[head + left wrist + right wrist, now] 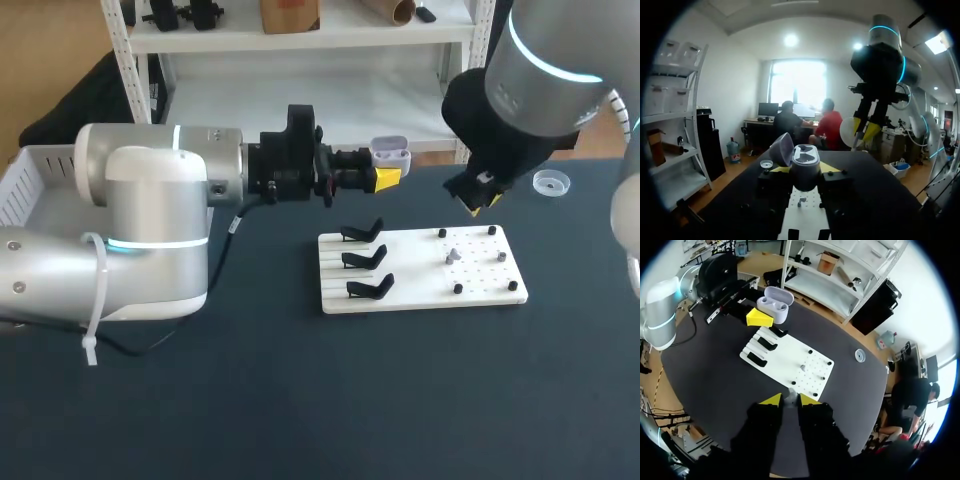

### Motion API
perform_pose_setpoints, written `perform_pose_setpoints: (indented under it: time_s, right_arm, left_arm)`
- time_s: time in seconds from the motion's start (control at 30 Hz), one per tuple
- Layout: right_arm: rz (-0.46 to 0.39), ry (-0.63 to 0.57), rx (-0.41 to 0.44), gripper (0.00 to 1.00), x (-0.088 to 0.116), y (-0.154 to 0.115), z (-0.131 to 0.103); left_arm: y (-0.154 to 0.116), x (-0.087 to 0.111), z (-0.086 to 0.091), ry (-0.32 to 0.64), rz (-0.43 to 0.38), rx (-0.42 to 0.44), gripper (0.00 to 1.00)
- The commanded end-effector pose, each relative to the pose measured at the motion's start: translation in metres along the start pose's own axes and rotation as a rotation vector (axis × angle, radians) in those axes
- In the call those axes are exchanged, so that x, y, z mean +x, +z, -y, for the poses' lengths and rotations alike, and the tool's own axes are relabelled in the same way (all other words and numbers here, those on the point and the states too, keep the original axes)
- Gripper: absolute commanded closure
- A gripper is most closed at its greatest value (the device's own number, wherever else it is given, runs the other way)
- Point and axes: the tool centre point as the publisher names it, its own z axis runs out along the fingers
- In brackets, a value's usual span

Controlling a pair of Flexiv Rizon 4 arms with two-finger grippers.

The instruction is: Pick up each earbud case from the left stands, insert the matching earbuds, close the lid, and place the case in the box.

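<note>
**Two-arm earbud assembly, insertion step.** At the far left of the table sits the white box, the final destination for the case. The left gripper reaches in level from the left and is clamped on the earbud case. It holds the case in the air behind the white board, with the lid swung open; both sockets appear empty. On the board's left half, three black stands carry nothing. On its right half, among black pegs, stands one small pale piece, apparently a second earbud. Above the board's far right corner hangs the right gripper, fingers drawn close and pinching a small pale earbud, which is too small to identify with certainty. A clear round dish lies farther right.

The step in hand is judged to be loading the first bud into the open case. The next move calls for carrying the bud across to the case and aligning its stem with one socket. It is then pressed home while the left arm holds the case steady.
</note>
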Motion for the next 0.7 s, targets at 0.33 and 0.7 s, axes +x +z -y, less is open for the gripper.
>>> perform_pose_setpoints:
  time_s: [0.33, 0.7]
  right_arm:
    - [-0.075, 0.470, 0.126, 1.00, -0.050, -0.027, -0.013]
    - [-0.170, 0.741, 0.138, 1.00, -0.084, -0.050, -0.019]
  left_arm:
    - [0.000, 0.001, 0.002, 0.001, 0.003, -0.007, 1.00]
    - [0.000, 0.001, 0.002, 0.001, 0.003, -0.007, 1.00]
